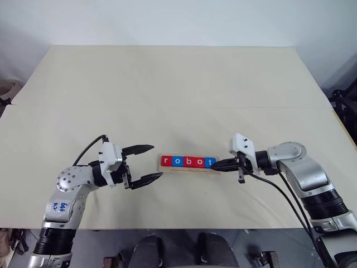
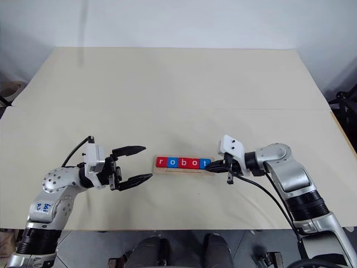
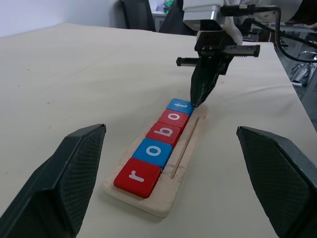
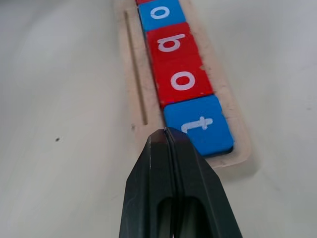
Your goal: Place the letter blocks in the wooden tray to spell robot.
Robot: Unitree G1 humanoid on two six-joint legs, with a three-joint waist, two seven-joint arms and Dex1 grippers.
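Cream-coloured table [image 1: 178, 89] spreads across your whole view, and everything you care about sits near its front edge. Your left gripper [image 1: 146, 163] hangs level just to the left of the wooden tray [image 3: 185, 148], fingers spread wide apart and holding nothing, with a clear gap between its fingertips and the tray's end. Your right gripper [image 1: 218, 164] comes in from the other side, tilted downward, its two fingers pressed flat together into one point; that point sits at the tray's right end, right by the corner of the last tile, and you cannot tell whether it actually touches. You see the tray lying crosswise between the two grippers, flat on the table, its narrow groove bare along one edge. Your letter blocks [image 1: 188, 162] lie in it edge to edge, reading r, o, b, o, t: red, blue, red, red, blue.
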